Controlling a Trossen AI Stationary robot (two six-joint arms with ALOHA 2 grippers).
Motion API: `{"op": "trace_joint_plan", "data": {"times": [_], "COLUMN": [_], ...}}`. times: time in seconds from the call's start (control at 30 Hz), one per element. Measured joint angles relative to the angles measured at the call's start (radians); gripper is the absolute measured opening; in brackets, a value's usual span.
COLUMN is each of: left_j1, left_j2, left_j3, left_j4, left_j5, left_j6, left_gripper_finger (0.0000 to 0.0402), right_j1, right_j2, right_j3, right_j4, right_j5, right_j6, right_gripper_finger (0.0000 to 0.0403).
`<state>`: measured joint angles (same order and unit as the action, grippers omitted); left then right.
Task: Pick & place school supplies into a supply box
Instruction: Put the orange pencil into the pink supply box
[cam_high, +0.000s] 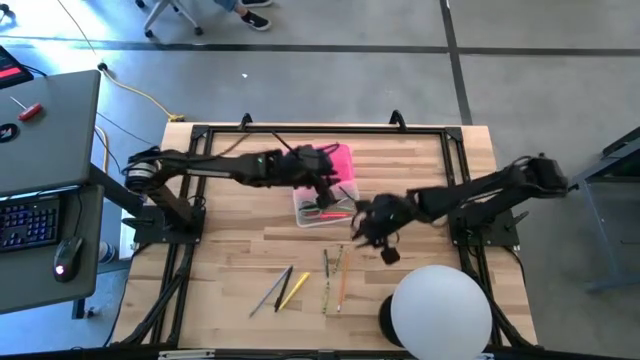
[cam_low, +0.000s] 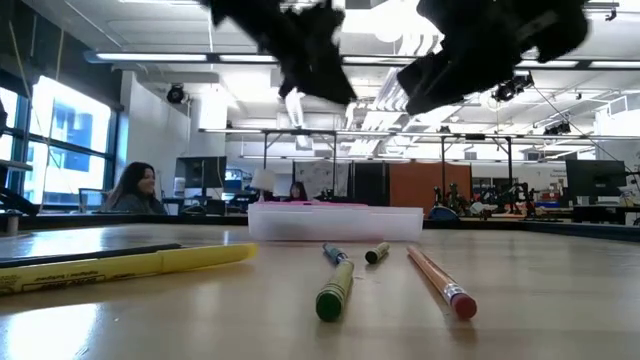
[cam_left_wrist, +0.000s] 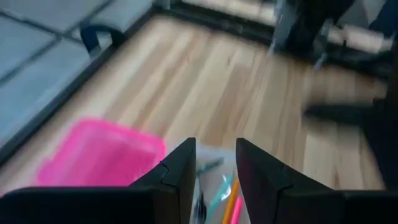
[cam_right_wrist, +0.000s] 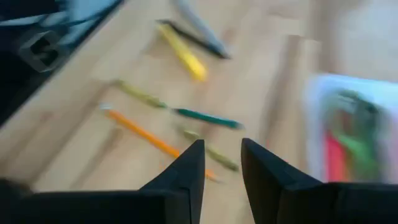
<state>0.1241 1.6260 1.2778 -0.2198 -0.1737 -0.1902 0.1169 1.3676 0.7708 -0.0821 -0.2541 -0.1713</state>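
The supply box (cam_high: 325, 207), clear plastic, stands mid-table with its pink lid (cam_high: 341, 163) lying at its far side; pink, orange and green supplies lie inside (cam_left_wrist: 229, 200). My left gripper (cam_left_wrist: 216, 167) hovers open above the box, nothing between its fingers. My right gripper (cam_right_wrist: 222, 163) is open just right of the box (cam_right_wrist: 351, 127), above the loose supplies. On the near half of the table lie an orange pencil (cam_right_wrist: 142, 133), a green pen (cam_right_wrist: 205, 117), a yellow marker (cam_right_wrist: 183, 56) and a grey pen (cam_right_wrist: 200, 28).
A large white dome (cam_high: 441, 310) sits at the table's near right corner. A black frame (cam_high: 300, 130) runs round the table's far edge. Beyond the table, the low view shows a seated person (cam_low: 135, 190). A desk with a keyboard (cam_high: 30, 220) stands left of the table.
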Motion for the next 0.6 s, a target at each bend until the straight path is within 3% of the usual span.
{"op": "trace_joint_plan", "data": {"times": [0.23, 0.43, 0.6], "left_j1": [-0.019, -0.046, -0.053], "left_j2": [-0.101, -0.139, -0.147], "left_j3": [0.137, 0.162, 0.159], "left_j4": [-0.315, -0.35, -0.358], "left_j5": [0.006, 0.0, -0.002], "left_j6": [0.001, -0.024, -0.024], "left_gripper_finger": [0.0142, 0.0142, 0.0142], "right_j1": [0.141, 0.154, 0.124], "right_j2": [0.234, 0.346, 0.379], "right_j3": [-0.001, 0.0, 0.001], "right_j4": [0.206, 0.406, 0.411], "right_j5": [-0.05, -0.119, -0.166], "right_j6": [-0.216, -0.329, -0.395], "right_gripper_finger": [0.0083, 0.0083, 0.0083]}}
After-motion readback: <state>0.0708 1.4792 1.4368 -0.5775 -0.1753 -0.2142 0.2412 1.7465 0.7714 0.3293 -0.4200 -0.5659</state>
